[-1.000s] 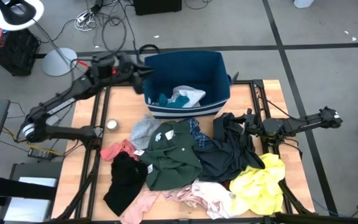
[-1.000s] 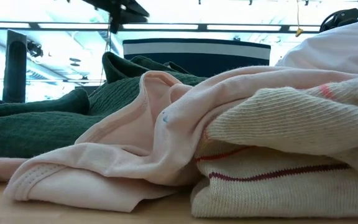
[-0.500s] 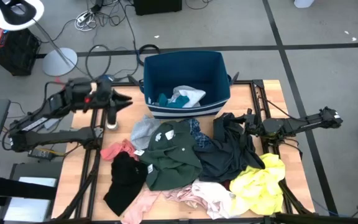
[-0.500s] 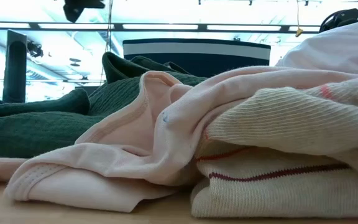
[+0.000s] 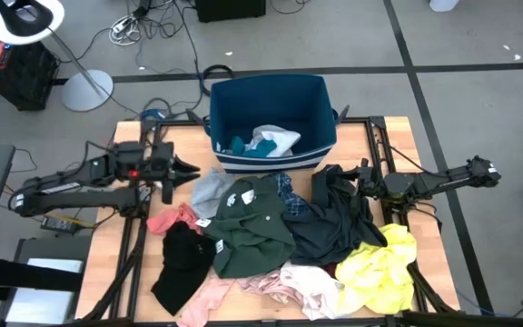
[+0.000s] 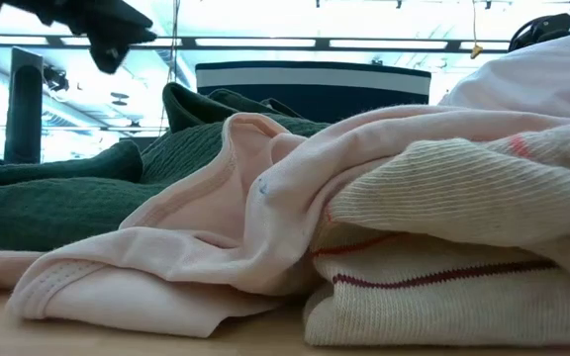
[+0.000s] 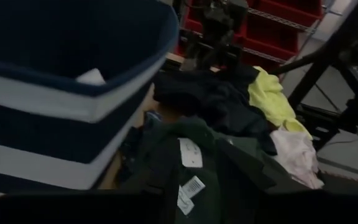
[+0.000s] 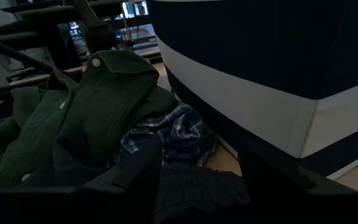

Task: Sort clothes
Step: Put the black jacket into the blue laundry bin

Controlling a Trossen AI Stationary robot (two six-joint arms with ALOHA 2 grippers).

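High view: the clothes [image 5: 280,241] lie in a loose heap across the middle and near side of the bench [image 5: 398,136]. A dark green shirt [image 5: 252,227] sits at the centre of the heap, with a grey piece [image 5: 209,191] just beside it toward the bin. A black garment [image 5: 184,263] and a salmon red one [image 5: 172,219] lie on the left side. A dark, almost black garment [image 5: 339,222] spreads to the right of the green shirt, and a bright yellow one [image 5: 384,268] lies at the near right corner. Pale pink pieces [image 5: 293,286] lie along the near edge, and a scrap of blue plaid [image 5: 287,193] shows between the green shirt and the dark garment.

The navy bin [image 5: 271,123] with white stripes stands at the far edge, touching the heap, with a white cloth [image 5: 275,141] and a teal one [image 5: 241,145] inside.

The left hand [image 5: 187,171] hovers above the bench's left side, just beside the grey piece, fingers apart and holding nothing. The right hand [image 5: 360,186] hovers at the right edge of the heap, over the dark garment, fingers apart and gripping nothing.
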